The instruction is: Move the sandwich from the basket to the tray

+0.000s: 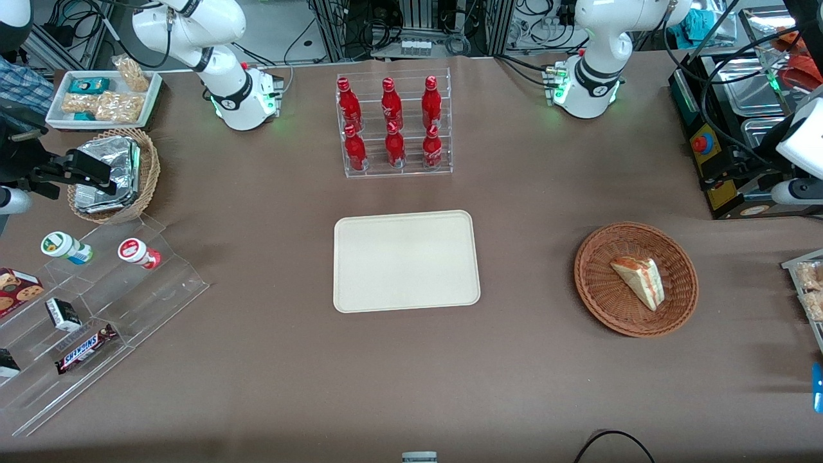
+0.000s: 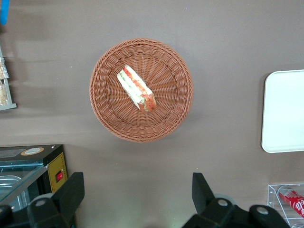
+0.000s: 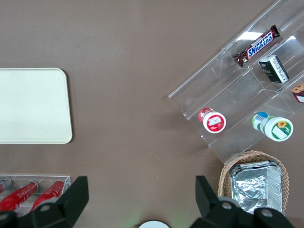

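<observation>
Brown table (image 1: 257, 360), sandwich (image 1: 638, 280) in basket (image 1: 595, 289), tray (image 1: 406, 261) bare, hand (image 2: 137, 199) open above

White arms, black end effector (image 2: 137, 199) fingers.

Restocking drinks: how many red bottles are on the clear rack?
6: three on the upper step, three on the lower step of the rack. None looks hidden. The gripper hangs open above the table beside the basket.
</observation>
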